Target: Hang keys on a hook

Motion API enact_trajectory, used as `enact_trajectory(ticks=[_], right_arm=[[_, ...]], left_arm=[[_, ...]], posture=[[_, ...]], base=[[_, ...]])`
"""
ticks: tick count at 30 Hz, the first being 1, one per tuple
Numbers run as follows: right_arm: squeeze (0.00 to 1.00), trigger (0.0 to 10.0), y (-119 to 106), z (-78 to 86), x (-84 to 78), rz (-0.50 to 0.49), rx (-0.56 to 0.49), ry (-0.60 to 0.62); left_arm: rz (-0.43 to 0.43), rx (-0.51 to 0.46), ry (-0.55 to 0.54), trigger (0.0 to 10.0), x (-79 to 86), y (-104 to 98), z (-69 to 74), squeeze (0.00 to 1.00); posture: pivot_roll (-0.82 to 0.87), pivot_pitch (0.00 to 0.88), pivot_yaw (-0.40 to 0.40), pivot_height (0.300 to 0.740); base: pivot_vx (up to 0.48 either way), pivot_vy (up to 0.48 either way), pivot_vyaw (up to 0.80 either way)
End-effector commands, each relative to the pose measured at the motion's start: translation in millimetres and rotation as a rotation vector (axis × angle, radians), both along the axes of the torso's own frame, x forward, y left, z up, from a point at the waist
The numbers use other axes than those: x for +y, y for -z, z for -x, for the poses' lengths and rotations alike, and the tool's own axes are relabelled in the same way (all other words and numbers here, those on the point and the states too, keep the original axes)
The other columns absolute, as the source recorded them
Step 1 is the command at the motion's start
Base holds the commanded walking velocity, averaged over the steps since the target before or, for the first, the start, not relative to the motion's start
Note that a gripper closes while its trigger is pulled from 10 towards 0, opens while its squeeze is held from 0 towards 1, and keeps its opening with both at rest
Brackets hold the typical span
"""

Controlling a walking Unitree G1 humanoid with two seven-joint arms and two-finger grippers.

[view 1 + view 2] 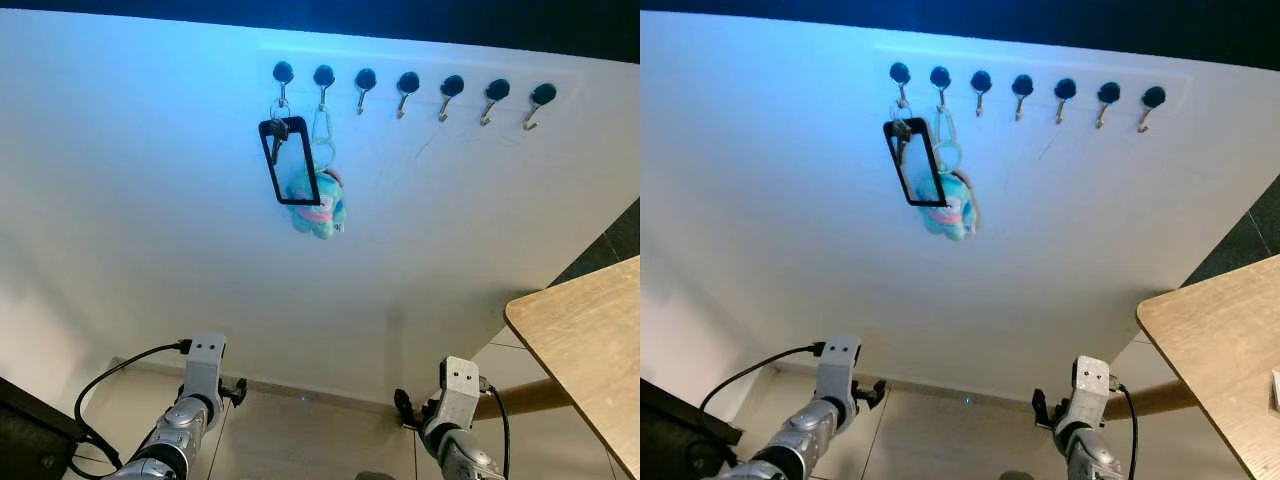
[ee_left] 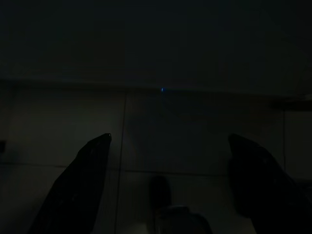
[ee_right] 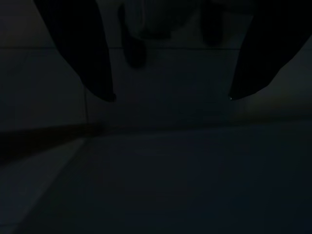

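A row of several black-capped metal hooks (image 1: 408,82) runs along the white wall. From the leftmost hook (image 1: 283,73) hangs a bunch of keys (image 1: 278,118) with a black rectangular tag (image 1: 291,162). A blue plush keychain (image 1: 320,206) hangs from the second hook (image 1: 323,76). Both silver arms hang low, far below the hooks: the left arm (image 1: 200,385) and the right arm (image 1: 455,400). In the dark wrist views, the left gripper (image 2: 169,139) and the right gripper (image 3: 170,97) each stand open over the floor with nothing between the fingers.
A wooden table (image 1: 590,340) juts in at the lower right, with a wooden leg (image 1: 525,398) below it. A dark object (image 1: 30,440) sits at the bottom left. The remaining hooks to the right, such as (image 1: 452,86), carry nothing.
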State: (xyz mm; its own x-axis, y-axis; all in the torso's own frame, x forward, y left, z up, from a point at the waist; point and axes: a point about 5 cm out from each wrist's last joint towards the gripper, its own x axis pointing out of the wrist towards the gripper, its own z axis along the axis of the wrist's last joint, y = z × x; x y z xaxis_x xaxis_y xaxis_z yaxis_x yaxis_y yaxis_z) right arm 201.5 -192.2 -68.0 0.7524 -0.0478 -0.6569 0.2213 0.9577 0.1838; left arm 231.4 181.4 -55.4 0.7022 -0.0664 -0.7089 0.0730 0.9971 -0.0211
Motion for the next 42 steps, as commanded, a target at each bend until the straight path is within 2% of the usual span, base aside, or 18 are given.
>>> enact_trajectory(ticks=[1, 6, 9, 11, 15, 19, 20, 21, 23, 27, 30, 35, 40, 42], right_arm=[[0.00, 10.0, 3, 5.1, -3.6, -0.002, 0.023, 0.028], [0.00, 10.0, 4, 7.3, -7.5, 0.022, 0.042, 0.031], [0.00, 10.0, 3, 5.6, -8.8, 0.026, 0.044, 0.028], [0.00, 10.0, 1, 2.5, -9.5, 0.059, 0.035, -0.001], [0.00, 10.0, -2, -0.2, -8.0, 0.108, -0.006, -0.018], [0.00, 10.0, -5, -2.3, -10.2, 0.142, -0.037, -0.009], [0.00, 10.0, -5, -2.3, -10.2, 0.142, -0.037, -0.009], [0.00, 10.0, -6, -3.4, -11.9, 0.135, -0.046, -0.007], [0.00, 10.0, -9, -7.9, -12.4, 0.111, -0.056, -0.016], [0.00, 10.0, -11, -12.5, -11.9, 0.080, -0.063, -0.006], [0.00, 10.0, -10, -12.9, -9.5, 0.092, -0.051, -0.038], [0.00, 10.0, -12, -16.7, -4.5, 0.167, -0.054, -0.206], [0.00, 10.0, -16, -23.0, -4.5, 0.180, -0.056, -0.222], [0.00, 10.0, -18, -26.4, -1.1, 0.185, -0.068, -0.275]], left_arm=[[-0.009, 0.036, -0.017, 10.0, 2.6, 5, 6.4, 0.00], [-0.003, 0.049, -0.043, 10.0, 6.2, 5, 7.6, 0.00], [-0.014, 0.057, -0.052, 10.0, 7.5, 5, 7.3, 0.00], [-0.056, 0.067, -0.016, 10.0, 8.3, 5, 7.3, 0.00], [-0.075, 0.079, 0.012, 10.0, 9.2, 7, 10.1, 0.00], [-0.086, 0.071, -0.001, 10.0, 10.0, 6, 9.2, 0.00], [-0.086, 0.071, -0.001, 10.0, 10.0, 6, 9.2, 0.00], [-0.086, 0.050, -0.034, 10.0, 9.9, 5, 7.5, 0.00], [-0.112, 0.039, -0.051, 10.0, 11.2, 3, 4.6, 0.00], [-0.071, 0.062, -0.040, 10.0, 11.5, 4, 5.8, 0.00], [-0.068, 0.072, -0.041, 10.0, 12.7, 4, 6.5, 0.00], [-0.074, 0.090, -0.057, 10.0, 13.4, 8, 12.0, 0.00], [-0.052, 0.068, -0.113, 10.0, 13.2, 6, 9.3, 0.00], [-0.058, 0.058, -0.085, 10.0, 12.3, 5, 8.5, 0.00]], posture=[[0.03, 0.054, -0.031, 0.740], [0.02, 0.042, -0.032, 0.740], [0.01, 0.064, -0.029, 0.740], [0.01, 0.055, -0.024, 0.740], [0.02, 0.031, -0.006, 0.740], [0.03, 0.000, -0.023, 0.740], [0.03, 0.000, -0.023, 0.740], [0.03, 0.056, -0.035, 0.740], [0.04, 0.036, -0.033, 0.740], [0.05, 0.059, -0.037, 0.740], [0.05, 0.059, -0.043, 0.740], [0.04, 0.072, -0.063, 0.740], [0.04, 0.092, -0.080, 0.740], [0.05, 0.090, -0.094, 0.740]], base=[[0.000, 0.000, 0.00], [0.000, 0.000, 0.00], [0.000, 0.000, 0.00], [0.000, 0.000, 0.00], [0.000, 0.000, 0.00], [0.000, 0.000, 0.00], [0.000, 0.000, 0.00], [0.000, 0.000, 0.00], [0.000, 0.000, 0.00], [0.000, 0.000, 0.00], [0.000, 0.000, 0.00], [0.000, 0.000, 0.00], [0.000, 0.000, 0.00], [0.000, 0.000, 0.00]])
